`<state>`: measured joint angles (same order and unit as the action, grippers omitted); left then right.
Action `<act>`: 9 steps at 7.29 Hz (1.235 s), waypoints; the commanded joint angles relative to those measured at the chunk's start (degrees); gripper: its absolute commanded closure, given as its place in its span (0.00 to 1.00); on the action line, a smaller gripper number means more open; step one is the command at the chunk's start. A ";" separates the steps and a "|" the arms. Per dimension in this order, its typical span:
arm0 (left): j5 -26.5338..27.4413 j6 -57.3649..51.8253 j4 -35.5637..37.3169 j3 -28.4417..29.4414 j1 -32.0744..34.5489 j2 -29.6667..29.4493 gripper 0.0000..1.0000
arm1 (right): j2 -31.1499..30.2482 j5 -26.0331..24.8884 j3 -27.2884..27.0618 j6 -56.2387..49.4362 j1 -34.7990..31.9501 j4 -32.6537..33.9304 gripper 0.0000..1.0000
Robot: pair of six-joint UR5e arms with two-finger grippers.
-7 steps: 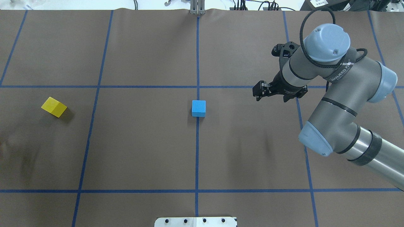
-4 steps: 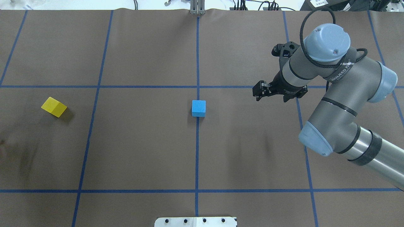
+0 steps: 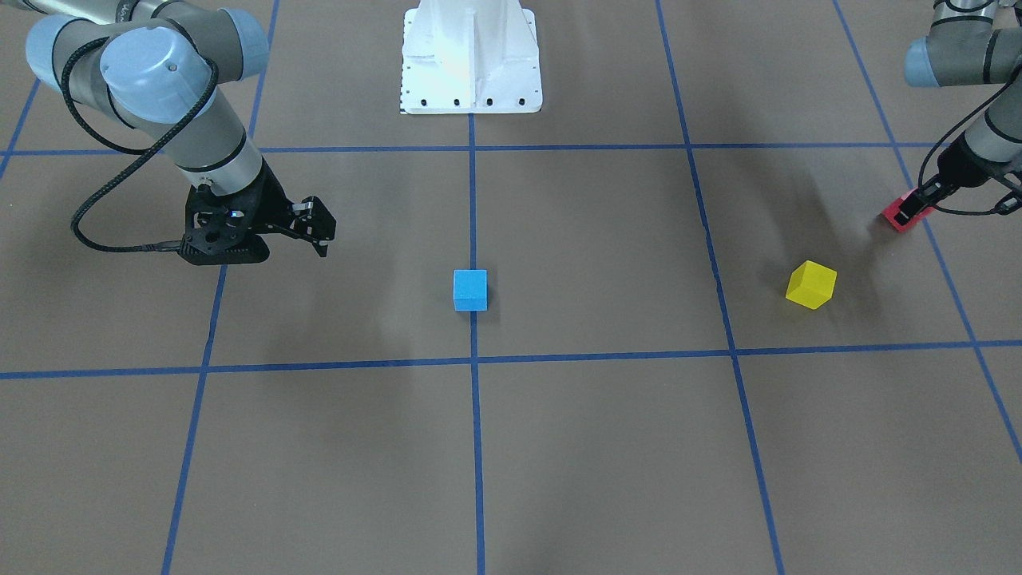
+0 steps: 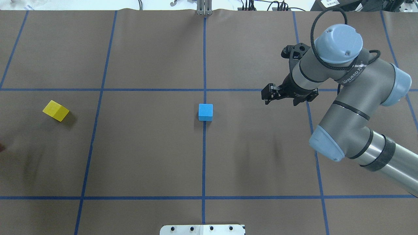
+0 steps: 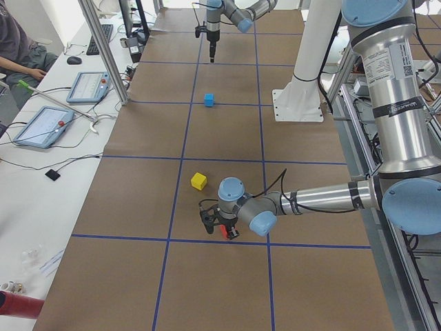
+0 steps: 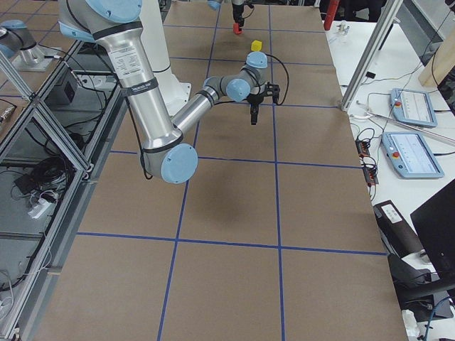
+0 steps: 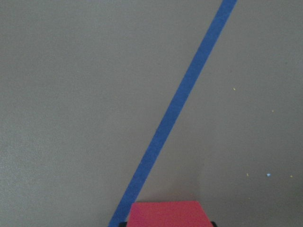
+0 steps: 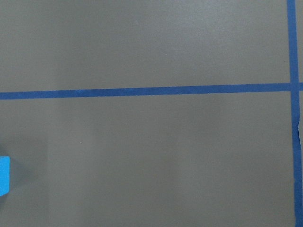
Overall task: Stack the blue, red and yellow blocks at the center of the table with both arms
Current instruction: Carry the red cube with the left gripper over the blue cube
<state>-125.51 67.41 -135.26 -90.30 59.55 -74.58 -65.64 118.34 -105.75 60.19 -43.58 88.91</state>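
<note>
Red block (image 3: 896, 217): front-facing view, not overhead

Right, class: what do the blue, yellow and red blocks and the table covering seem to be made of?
The blue block, yellow block and red block: probably painted wood or dense foam; flat matte colour, crisp edges, no glare. The table covering: likely brown paper, matte; its far edge ripples.

bright even overhead light, soft shadows, sharp
</note>
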 commanded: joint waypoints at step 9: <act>5.69 -5.44 42.36 5.24 -18.42 -62.91 1.00 | -8.42 0.23 -1.73 -5.51 -6.77 -1.02 0.00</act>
<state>-122.08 62.57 -93.43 -94.14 42.14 -128.40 -71.26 118.73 -106.69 56.26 -48.94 88.01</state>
